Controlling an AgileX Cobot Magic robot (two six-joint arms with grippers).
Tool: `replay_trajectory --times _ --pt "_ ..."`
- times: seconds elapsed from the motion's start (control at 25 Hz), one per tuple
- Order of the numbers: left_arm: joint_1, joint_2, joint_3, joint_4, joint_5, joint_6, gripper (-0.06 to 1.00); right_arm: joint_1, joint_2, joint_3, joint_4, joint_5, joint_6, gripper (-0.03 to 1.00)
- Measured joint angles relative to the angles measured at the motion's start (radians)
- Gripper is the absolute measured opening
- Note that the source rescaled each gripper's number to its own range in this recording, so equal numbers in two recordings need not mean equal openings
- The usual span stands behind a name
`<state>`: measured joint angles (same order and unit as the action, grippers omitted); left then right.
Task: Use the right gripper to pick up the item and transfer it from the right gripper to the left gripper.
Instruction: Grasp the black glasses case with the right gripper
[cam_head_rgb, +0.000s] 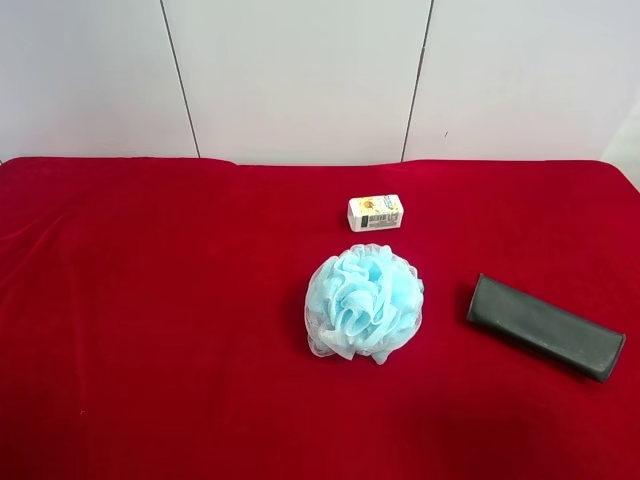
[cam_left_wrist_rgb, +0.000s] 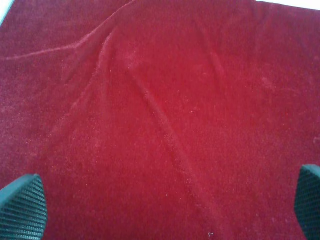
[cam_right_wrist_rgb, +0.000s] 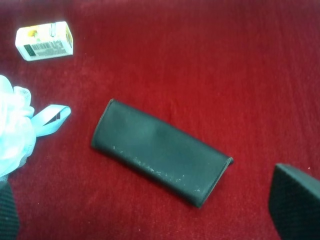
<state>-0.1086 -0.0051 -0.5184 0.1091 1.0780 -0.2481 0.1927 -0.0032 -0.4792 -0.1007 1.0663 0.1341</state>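
The item is a long flat dark grey case lying on the red cloth at the exterior high view's right, tilted. The right wrist view has the item lying flat and slanted, a little ahead of my right gripper. That gripper is open, its dark fingertips spread wide at the frame's corners, holding nothing. My left gripper is open too, with fingertips far apart over bare wrinkled cloth. Neither arm appears in the exterior high view.
A light blue mesh bath puff sits mid-table, left of the item, its ribbon loop close to the case's end. A small white printed box lies behind the puff. The red cloth covers the whole table; a white wall stands behind.
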Motion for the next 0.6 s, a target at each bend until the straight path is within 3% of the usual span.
replay_trajectory --times 0.6 --pt "0.0 0.0 0.0 0.0 0.0 0.0 1.0 0.0 0.0 0.0 0.0 0.0 0.0 0.99"
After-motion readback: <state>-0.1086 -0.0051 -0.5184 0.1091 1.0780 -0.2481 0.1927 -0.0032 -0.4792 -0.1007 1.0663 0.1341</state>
